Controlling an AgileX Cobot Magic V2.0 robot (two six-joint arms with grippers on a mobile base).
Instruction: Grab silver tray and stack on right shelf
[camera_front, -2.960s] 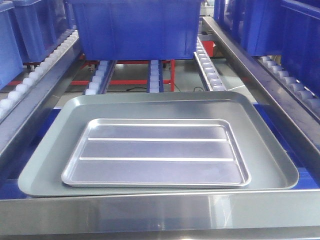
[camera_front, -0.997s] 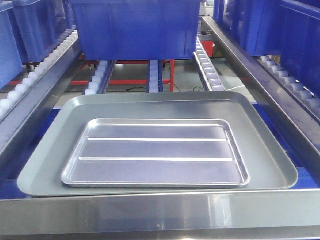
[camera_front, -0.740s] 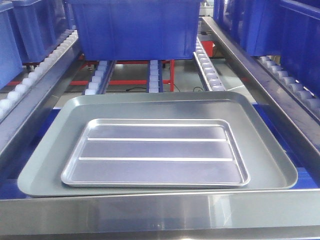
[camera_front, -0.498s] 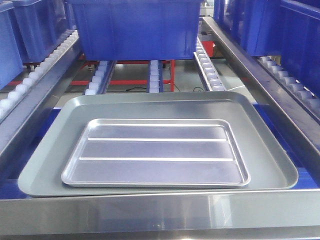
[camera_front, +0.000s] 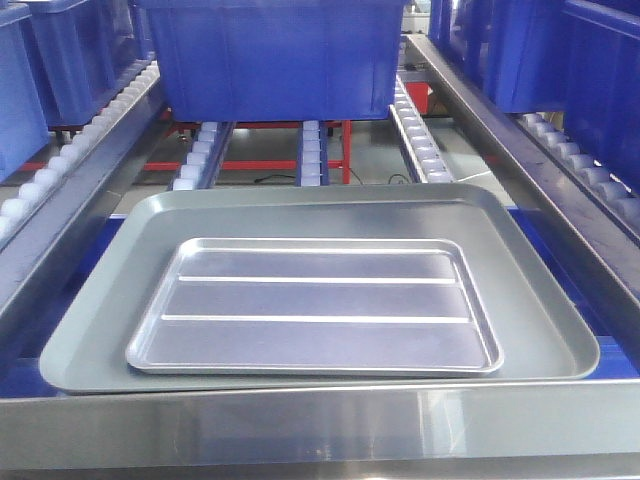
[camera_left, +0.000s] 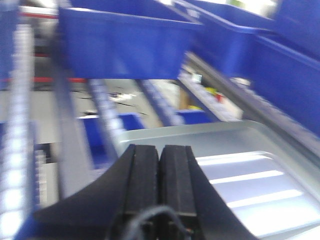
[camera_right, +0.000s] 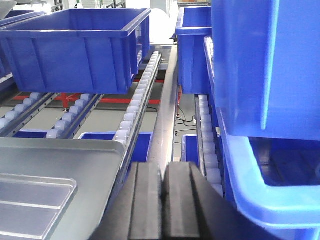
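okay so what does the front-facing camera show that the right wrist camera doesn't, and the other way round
Only the front-facing view shows the whole silver tray with both ridges, all of the grey tray under it, and the steel front bar.

Only the right wrist view shows the right gripper, its pads together, and the stacked blue bins over the right shelf.

Both show the silver tray lying in the grey tray, the roller tracks, and the big blue bin behind.

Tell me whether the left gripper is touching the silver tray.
Apart. The left wrist view shows the left gripper shut and empty, hovering short of the silver tray.
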